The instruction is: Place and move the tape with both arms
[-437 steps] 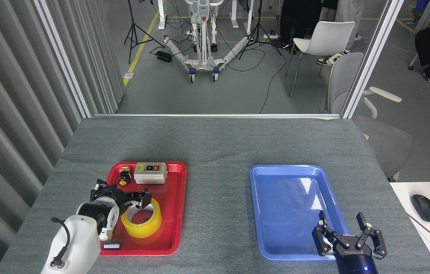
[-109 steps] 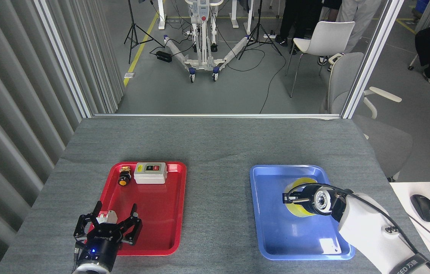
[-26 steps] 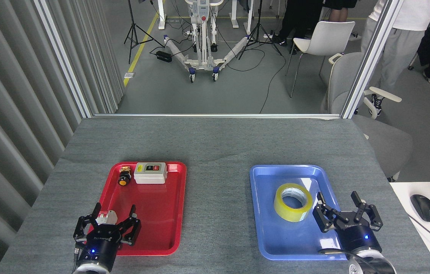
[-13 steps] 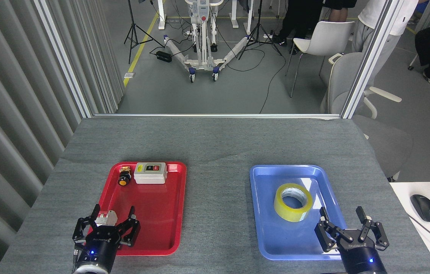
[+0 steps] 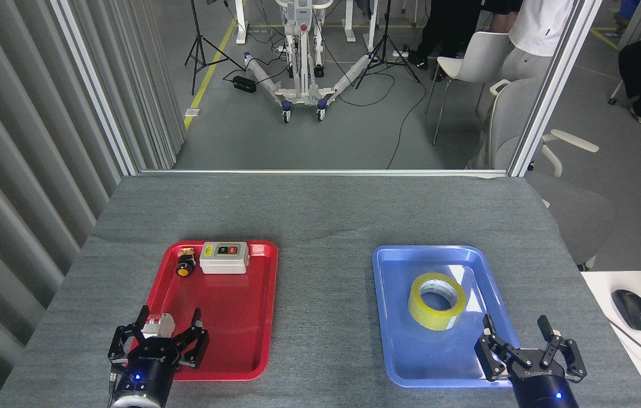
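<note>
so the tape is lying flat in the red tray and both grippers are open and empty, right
Not quite. The head view shows the tape lying flat in the blue tray, not the red tray. The rest holds: the left gripper and the right gripper are both open and empty.

lab | tripods (image 5: 200, 42), wheeled rig (image 5: 302, 62), floor cables (image 5: 365, 93), partitioned table (image 5: 320, 204)
</note>
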Action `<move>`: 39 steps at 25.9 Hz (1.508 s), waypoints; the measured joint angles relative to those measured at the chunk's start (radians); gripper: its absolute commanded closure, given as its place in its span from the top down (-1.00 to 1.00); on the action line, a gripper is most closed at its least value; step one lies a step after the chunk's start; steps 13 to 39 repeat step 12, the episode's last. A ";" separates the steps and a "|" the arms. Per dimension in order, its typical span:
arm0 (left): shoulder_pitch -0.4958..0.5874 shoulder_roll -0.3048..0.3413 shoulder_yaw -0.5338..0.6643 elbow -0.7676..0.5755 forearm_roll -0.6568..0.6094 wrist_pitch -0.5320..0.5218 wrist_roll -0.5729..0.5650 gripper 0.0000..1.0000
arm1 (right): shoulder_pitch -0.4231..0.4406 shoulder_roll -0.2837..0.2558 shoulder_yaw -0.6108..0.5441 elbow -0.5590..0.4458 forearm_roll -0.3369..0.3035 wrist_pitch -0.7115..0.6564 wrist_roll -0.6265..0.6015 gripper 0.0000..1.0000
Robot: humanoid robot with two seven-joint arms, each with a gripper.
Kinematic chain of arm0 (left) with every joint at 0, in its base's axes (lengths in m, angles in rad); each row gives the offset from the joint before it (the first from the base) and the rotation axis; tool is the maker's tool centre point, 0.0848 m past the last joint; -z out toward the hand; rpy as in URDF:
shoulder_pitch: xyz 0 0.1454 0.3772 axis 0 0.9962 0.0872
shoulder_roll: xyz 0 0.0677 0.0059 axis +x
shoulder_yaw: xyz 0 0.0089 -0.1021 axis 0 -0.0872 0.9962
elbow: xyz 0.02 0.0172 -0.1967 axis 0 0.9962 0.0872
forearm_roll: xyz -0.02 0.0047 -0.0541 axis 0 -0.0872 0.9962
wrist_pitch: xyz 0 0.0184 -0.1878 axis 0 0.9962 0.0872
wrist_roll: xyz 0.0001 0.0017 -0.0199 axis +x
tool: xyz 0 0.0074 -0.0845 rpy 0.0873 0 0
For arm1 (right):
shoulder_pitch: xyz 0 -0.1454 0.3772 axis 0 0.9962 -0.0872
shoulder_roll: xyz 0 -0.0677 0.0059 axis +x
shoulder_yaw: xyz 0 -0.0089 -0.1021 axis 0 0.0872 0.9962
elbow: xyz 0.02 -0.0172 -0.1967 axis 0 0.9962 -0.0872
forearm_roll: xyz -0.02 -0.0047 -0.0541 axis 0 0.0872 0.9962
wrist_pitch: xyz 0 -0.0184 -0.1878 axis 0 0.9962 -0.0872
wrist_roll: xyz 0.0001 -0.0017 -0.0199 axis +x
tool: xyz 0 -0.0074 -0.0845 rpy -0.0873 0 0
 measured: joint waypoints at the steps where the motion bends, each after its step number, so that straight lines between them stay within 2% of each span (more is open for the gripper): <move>1: 0.000 0.000 0.000 0.000 0.000 0.000 0.000 1.00 | 0.000 0.000 -0.001 0.000 0.000 0.000 0.000 1.00; 39: -0.004 -0.001 0.004 0.021 0.000 0.000 0.000 1.00 | 0.014 -0.001 -0.001 0.001 -0.004 0.000 -0.006 1.00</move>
